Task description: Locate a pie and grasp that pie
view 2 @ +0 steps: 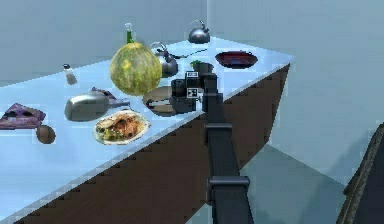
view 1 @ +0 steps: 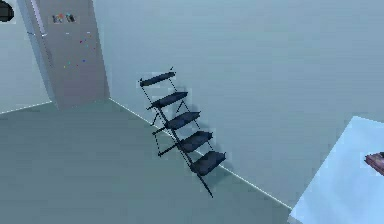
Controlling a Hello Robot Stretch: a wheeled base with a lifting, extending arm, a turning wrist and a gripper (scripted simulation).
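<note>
Gripper (view 2: 176, 100) at the brown pie (view 2: 155, 97) on the counter (view 2: 60, 172), melon (view 2: 135, 68) behind the pie; cannot tell whether it holds anything

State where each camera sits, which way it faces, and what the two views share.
Forward view: on the robot, facing ahead and slightly down at a step ladder against the wall, with a counter corner at right.
Arm side view: on the robot's body, facing sideways over a plate of food; the arm runs up from the bottom edge to the gripper.
Shared: probably the counter.
</note>
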